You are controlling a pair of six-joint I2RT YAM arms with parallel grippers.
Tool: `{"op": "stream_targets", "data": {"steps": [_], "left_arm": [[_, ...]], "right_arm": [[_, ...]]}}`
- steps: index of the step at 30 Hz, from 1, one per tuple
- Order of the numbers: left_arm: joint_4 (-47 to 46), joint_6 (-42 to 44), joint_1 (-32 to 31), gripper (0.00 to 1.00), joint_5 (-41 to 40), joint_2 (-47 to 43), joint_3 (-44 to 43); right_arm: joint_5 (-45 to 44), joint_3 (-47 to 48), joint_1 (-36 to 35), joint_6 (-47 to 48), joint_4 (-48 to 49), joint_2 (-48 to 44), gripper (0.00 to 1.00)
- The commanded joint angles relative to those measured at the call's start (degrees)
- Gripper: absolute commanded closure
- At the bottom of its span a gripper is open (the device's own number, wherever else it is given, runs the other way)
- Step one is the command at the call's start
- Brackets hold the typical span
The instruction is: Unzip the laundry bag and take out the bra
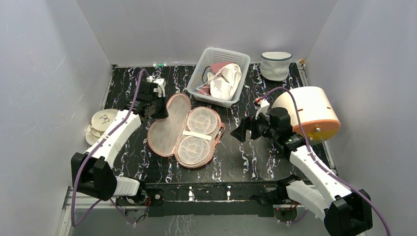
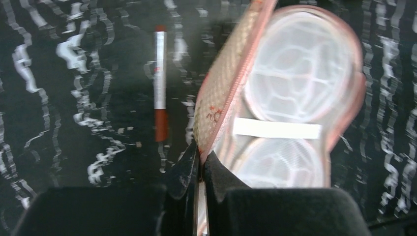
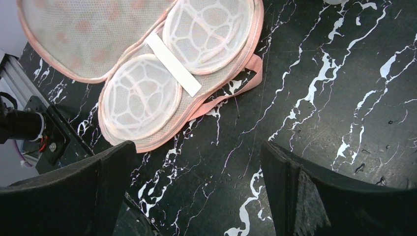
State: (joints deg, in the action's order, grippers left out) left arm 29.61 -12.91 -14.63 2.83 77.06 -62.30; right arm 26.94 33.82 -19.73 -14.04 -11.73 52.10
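Note:
The peach-pink laundry bag (image 1: 169, 129) lies unzipped and spread open in the middle of the table, its lid to the left. Its whitish mesh cups (image 1: 196, 132) with a white band across face up, also in the right wrist view (image 3: 147, 88). No bra shows inside. A soft white garment with thin straps (image 1: 223, 81), apparently the bra, lies in the basket. My left gripper (image 1: 160, 105) is shut on the lid's zip edge (image 2: 221, 93), pinched at the fingertips (image 2: 201, 155). My right gripper (image 1: 239, 132) is open and empty, just right of the bag over bare table (image 3: 194, 147).
A white plastic basket (image 1: 201, 69) with garments stands at the back centre. A white mesh tub (image 1: 275, 66) is at the back right, a large cream round case (image 1: 310, 113) beside my right arm, a cream disc (image 1: 101, 123) at the left edge. A white-red pen (image 2: 160, 83) lies left of the lid.

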Motion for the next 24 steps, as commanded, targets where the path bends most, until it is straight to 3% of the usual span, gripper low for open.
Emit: {"op": "stream_targets", "data": {"steps": [1, 8, 19, 24], "left_arm": [[5.35, -4.88, -8.74, 1.0, 0.85, -1.18, -4.44], [1.45, -12.51, -22.04, 1.0, -2.66, 7.85, -8.77], [-5.07, -17.19, -30.16, 0.97, 2.16, 23.72, -13.89], [-8.02, -17.85, -31.09, 0.71, 4.61, 25.8, -14.01]], "right_arm": [[0.08, 0.42, 0.13, -0.12, 3.47, 0.02, 0.02], [0.12, 0.6, 0.13, -0.15, 3.1, 0.03, 0.02], [-0.39, 0.48, 0.13, -0.22, 2.9, -0.52, 0.02], [-3.01, 0.48, 0.13, -0.25, 2.42, -2.52, 0.02]]}}
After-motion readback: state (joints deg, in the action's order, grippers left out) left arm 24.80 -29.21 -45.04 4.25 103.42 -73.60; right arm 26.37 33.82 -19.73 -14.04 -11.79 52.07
